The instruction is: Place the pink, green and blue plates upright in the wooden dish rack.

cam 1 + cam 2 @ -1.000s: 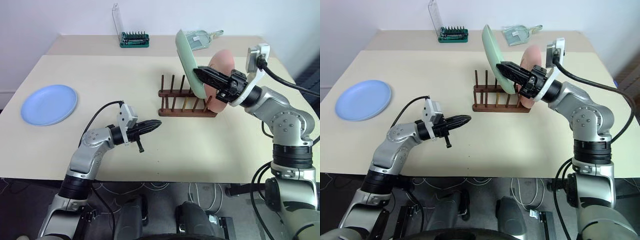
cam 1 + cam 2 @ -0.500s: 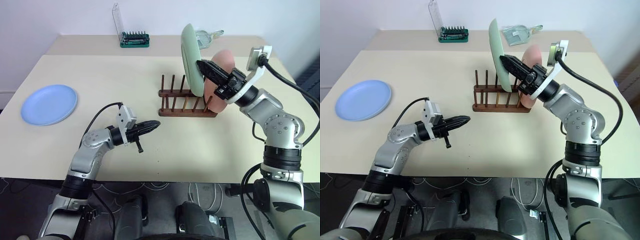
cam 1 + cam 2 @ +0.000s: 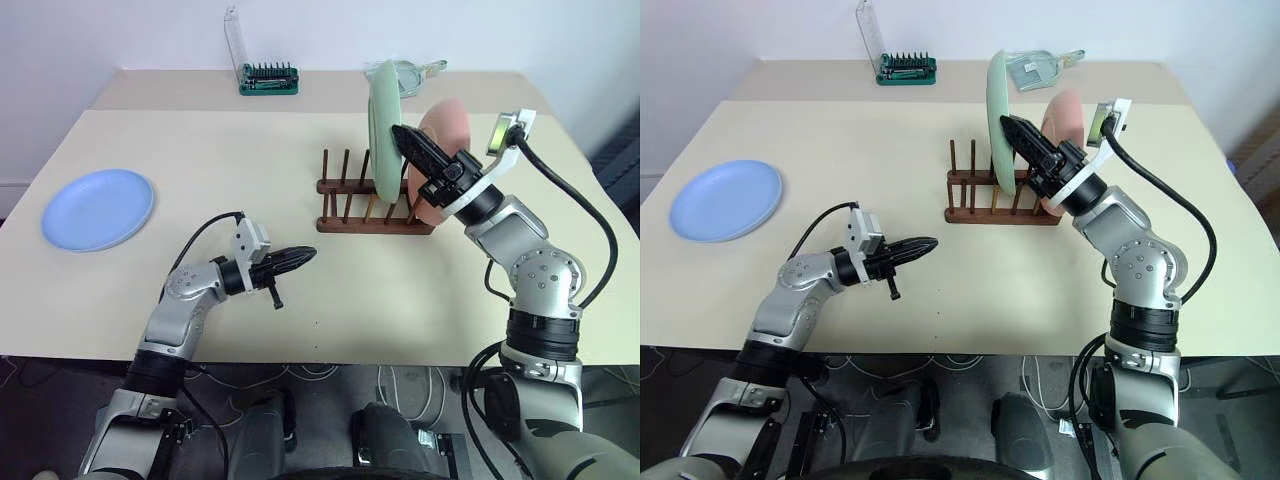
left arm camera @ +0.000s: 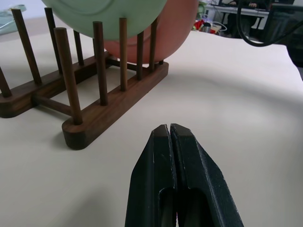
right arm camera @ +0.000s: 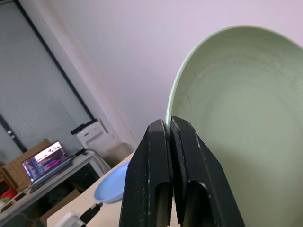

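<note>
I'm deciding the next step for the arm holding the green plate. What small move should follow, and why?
Probably lower it: the right end effector grips the green plate upright over the rack, beside the slotted pink plate, its lower edge seemingly between pegs but not clearly seated.

My head pair looks down and forward across the table [image 3: 330, 270], taking in both arms and the rack [image 3: 372, 205]. My left wrist camera sits low and level, close behind its gripper [image 4: 169, 137], facing the rack's end; the rack is common ground. My right wrist camera tilts upward, right against the green plate [image 5: 236, 109].
</note>
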You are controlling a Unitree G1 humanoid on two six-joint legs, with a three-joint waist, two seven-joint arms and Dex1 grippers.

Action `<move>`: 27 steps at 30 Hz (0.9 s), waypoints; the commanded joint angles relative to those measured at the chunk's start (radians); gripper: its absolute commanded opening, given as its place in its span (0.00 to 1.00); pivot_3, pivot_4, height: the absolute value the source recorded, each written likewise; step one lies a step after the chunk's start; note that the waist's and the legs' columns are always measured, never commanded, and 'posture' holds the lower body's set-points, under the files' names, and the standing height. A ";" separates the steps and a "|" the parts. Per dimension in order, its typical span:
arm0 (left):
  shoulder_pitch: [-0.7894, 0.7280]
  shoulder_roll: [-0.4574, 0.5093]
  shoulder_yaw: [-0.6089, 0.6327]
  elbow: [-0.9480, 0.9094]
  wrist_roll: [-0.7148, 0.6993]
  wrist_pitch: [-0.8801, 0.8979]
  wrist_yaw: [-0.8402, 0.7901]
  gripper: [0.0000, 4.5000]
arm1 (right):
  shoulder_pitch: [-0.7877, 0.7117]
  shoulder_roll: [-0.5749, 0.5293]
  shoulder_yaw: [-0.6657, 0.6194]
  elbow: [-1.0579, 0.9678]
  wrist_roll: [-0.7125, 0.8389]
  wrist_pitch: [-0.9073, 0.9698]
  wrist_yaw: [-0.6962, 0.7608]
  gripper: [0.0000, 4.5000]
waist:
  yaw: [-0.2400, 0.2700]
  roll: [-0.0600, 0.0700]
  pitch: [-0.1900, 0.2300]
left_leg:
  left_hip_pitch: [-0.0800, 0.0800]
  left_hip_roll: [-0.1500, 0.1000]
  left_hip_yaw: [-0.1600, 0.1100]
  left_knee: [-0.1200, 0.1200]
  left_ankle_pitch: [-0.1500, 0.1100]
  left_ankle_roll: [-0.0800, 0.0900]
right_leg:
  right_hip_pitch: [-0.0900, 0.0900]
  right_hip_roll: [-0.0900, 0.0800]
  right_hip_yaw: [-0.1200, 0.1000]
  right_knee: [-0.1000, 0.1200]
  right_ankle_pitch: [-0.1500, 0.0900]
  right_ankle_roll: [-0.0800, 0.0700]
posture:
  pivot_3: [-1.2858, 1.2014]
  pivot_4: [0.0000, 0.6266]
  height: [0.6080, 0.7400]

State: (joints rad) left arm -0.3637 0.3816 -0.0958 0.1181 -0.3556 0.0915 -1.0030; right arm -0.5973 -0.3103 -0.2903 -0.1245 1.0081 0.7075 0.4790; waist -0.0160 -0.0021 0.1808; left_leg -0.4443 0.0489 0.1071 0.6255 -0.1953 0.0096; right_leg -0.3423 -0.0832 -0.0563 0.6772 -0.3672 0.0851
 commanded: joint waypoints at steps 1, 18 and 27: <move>-0.005 0.000 0.003 -0.045 -0.003 0.002 0.004 0.00 | -0.009 0.018 -0.019 -0.065 0.027 -0.029 -0.023 0.01 | 0.000 0.000 0.000 | 0.000 0.000 0.000 0.000 0.000 0.000 | 0.000 0.000 0.000 0.000 0.000 0.000 | 0.52 0.24 0.94; -0.024 0.005 0.004 -0.181 -0.022 0.141 0.059 0.00 | -0.004 0.001 -0.018 -0.060 -0.021 -0.060 -0.048 0.99 | -0.001 0.000 0.000 | 0.000 0.000 0.000 -0.001 0.000 0.000 | 0.000 0.000 0.000 0.000 0.000 0.000 | 0.52 0.24 0.94; -0.017 0.007 0.006 -0.175 -0.020 0.133 0.057 0.00 | -0.044 -0.080 0.016 -0.105 -0.104 -0.084 -0.020 0.99 | 0.000 0.000 0.000 | 0.000 0.000 0.000 -0.001 0.000 0.000 | -0.001 0.000 0.000 0.000 0.000 0.000 | 0.52 0.24 0.94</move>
State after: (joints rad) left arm -0.3711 0.3843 -0.1030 -0.0224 -0.3629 0.2352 -0.9447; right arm -0.6142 -0.3688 -0.2784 -0.1764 0.9225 0.6454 0.4423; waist -0.0162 -0.0020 0.1808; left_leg -0.4444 0.0487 0.1074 0.6241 -0.1951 0.0093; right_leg -0.3433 -0.0832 -0.0560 0.6772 -0.3672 0.0851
